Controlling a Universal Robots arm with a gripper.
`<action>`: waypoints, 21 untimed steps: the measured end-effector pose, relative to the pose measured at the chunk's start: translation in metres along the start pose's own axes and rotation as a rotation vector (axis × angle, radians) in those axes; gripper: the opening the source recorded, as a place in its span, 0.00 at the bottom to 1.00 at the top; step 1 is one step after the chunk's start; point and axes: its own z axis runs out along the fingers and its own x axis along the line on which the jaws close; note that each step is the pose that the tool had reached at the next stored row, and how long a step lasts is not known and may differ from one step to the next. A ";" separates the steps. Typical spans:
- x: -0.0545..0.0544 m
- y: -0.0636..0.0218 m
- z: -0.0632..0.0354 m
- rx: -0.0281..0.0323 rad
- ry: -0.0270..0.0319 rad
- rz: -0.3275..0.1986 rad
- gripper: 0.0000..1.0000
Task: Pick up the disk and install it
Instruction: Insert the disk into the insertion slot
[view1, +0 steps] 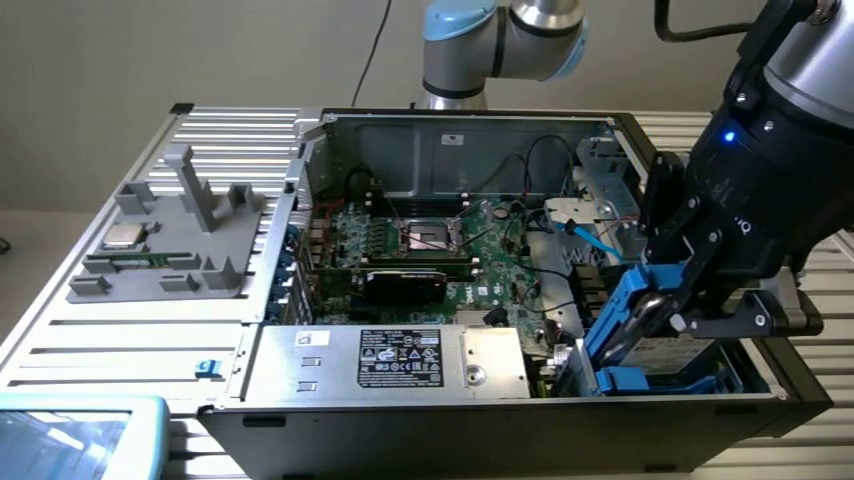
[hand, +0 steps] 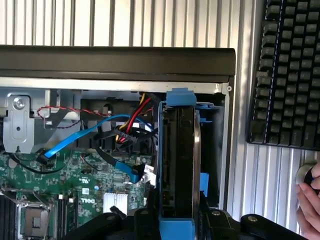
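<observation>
**Claw (view1: 671, 305) clenched on the disk (view1: 617, 335), held on edge at the mouth of the drive bay (view1: 747, 365) in a corner of the computer case (view1: 400, 415).**
To seat it well, I judge the blue carrier must be kept square to the bay walls and clear of the blue cable (hand: 75, 137). The case sits on a ribbed metal counter (view1: 120, 340), with a keyboard (hand: 290, 75) and a person's hand (hand: 309, 200) beside it.

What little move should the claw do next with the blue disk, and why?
Probably ease the disk a bit deeper into the drive bay: the claw grips it on edge, and it looks only partly seated in the computer case's corner.
</observation>
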 end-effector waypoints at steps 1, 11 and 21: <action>0.000 0.0000 0.0018 0.0000 0.0000 -0.002 0.37; -0.001 0.0003 0.0142 0.0003 0.0004 -0.007 0.37; -0.001 0.0003 0.0161 0.0002 0.0005 -0.007 0.51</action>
